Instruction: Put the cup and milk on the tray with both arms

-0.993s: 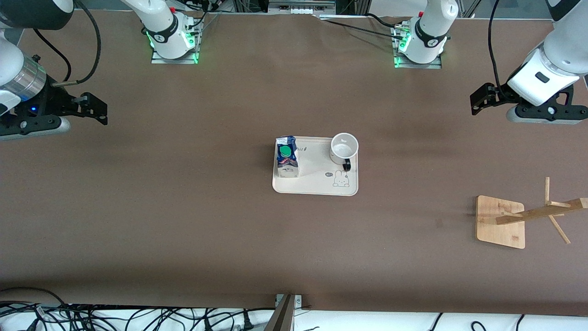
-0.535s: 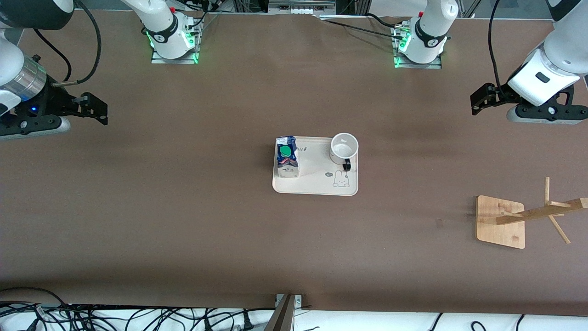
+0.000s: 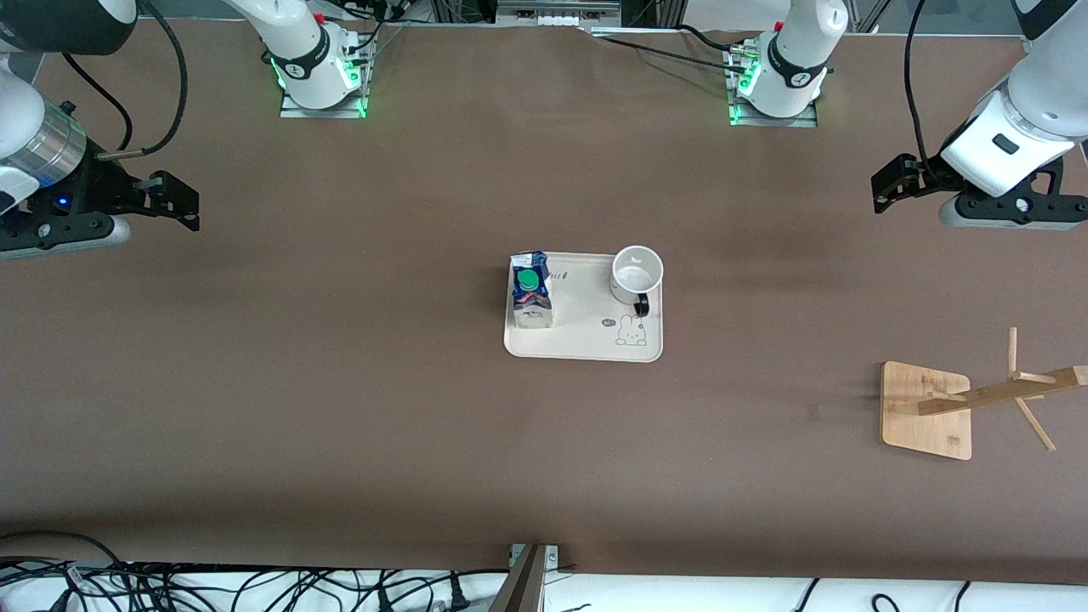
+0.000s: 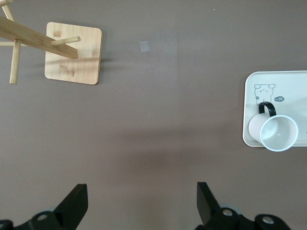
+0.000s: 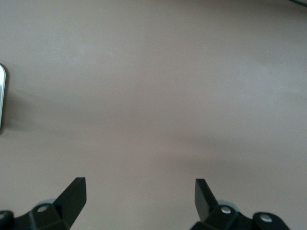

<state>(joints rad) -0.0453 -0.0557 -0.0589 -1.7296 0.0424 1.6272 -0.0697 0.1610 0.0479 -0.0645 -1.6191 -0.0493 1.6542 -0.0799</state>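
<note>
The cream tray [image 3: 578, 344] lies at the table's middle. On it the milk [image 3: 530, 289] stands upright, green cap up, at the end toward the right arm. The white cup [image 3: 637, 274] stands upright at the tray's other end, its black handle turned toward the front camera. The left wrist view shows the cup [image 4: 279, 133] on the tray [image 4: 247, 96]. My left gripper [image 3: 884, 187] hangs open over bare table at the left arm's end. My right gripper [image 3: 180, 204] hangs open over bare table at the right arm's end. In the wrist views the left gripper [image 4: 142, 203] and the right gripper [image 5: 140, 200] hold nothing.
A wooden stand with pegs [image 3: 926, 410] rests on its square base toward the left arm's end, nearer the front camera than the tray; the left wrist view shows the wooden stand [image 4: 73, 53] too. Cables [image 3: 170, 586] run along the table's front edge.
</note>
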